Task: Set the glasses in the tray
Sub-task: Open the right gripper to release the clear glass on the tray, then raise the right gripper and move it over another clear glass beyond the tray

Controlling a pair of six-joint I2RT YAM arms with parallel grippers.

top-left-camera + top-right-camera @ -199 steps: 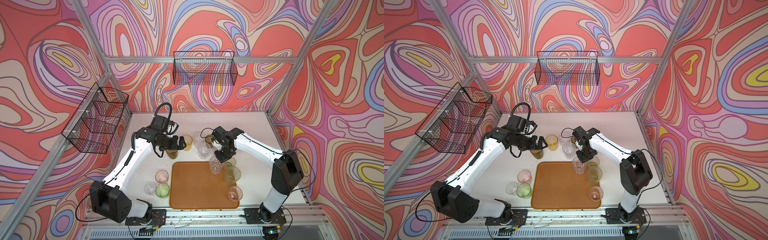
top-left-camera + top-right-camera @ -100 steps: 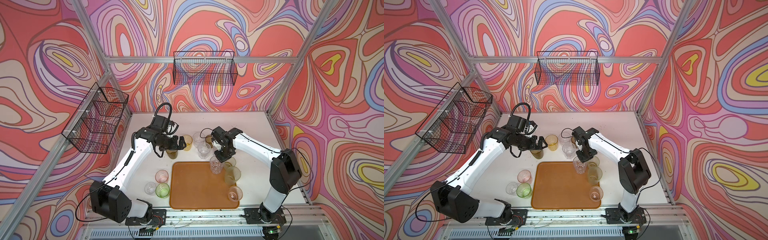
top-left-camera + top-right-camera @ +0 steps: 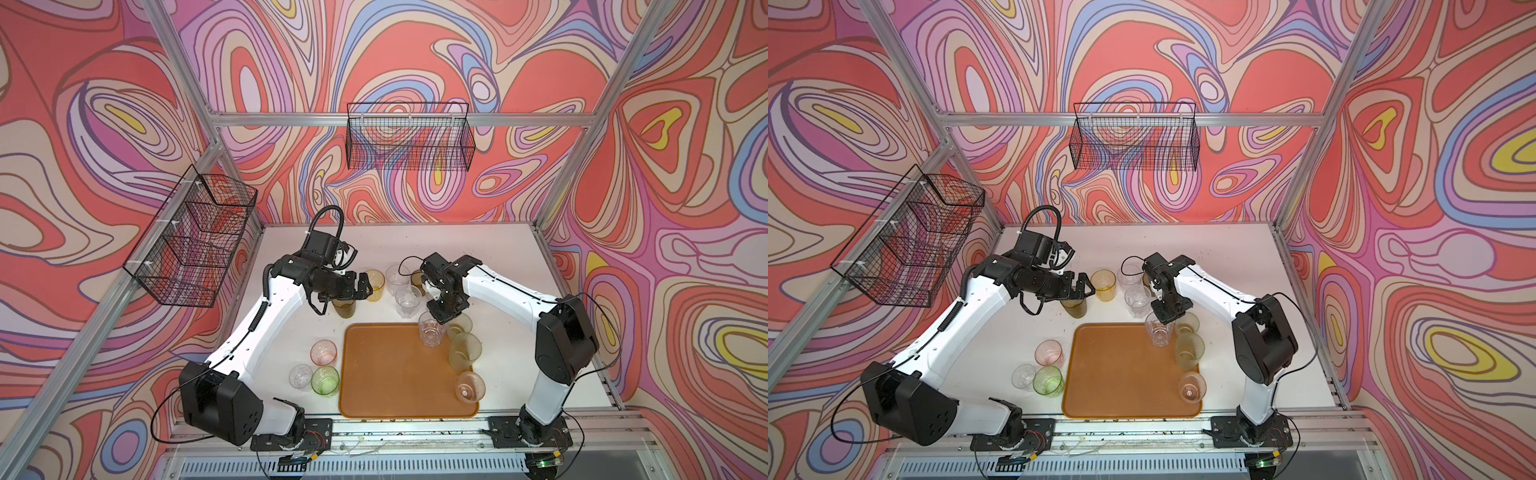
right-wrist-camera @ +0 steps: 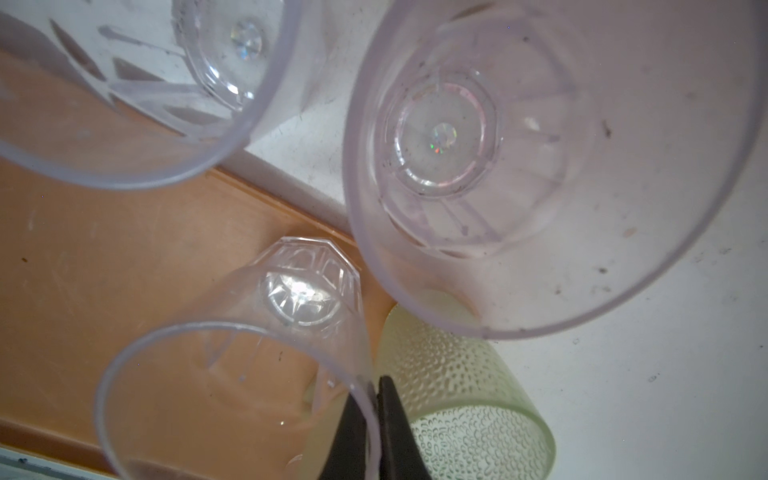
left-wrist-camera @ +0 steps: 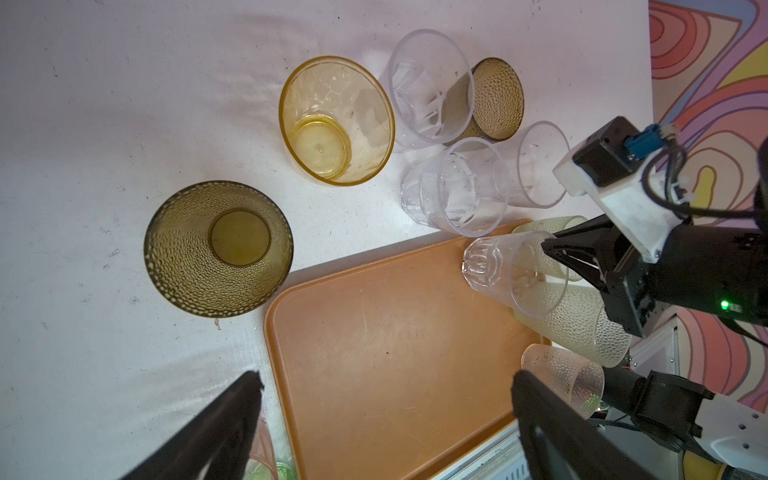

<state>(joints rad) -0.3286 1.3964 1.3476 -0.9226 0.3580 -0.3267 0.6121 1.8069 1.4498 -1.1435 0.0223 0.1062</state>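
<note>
The white table fills the floor of the cage, and both white arms bend in over its middle. The orange-brown tray lies at the near edge between the arm bases, most of its floor bare. A back basket and a side basket, both black wire, hang on the walls well apart from the work.

Along the tray's right rim stand a tall frosted tumbler and a pinkish tumbler. A small frosted tumbler sits at the far right corner, just off the tray as far as I can tell. On the table left of the tray, a pink tumbler, a bright green tumbler and a small clear tumbler huddle together.

Beyond the far rim it is crowded. There I see a dark olive tumbler, an amber tumbler, a near clear tumbler, a far clear tumbler and a brown tumbler. A tall clear tumbler is tucked under the right arm.

The right claw points straight down, pinched on the rim of the clear faceted tumbler, with one finger inside the wall and the other outside. That tumbler is in the tray's far right corner, just beside the small frosted one. I can't tell if its foot rests fully.

The left claw gapes wide and holds nothing, hanging above the dark olive and amber tumblers.
</note>
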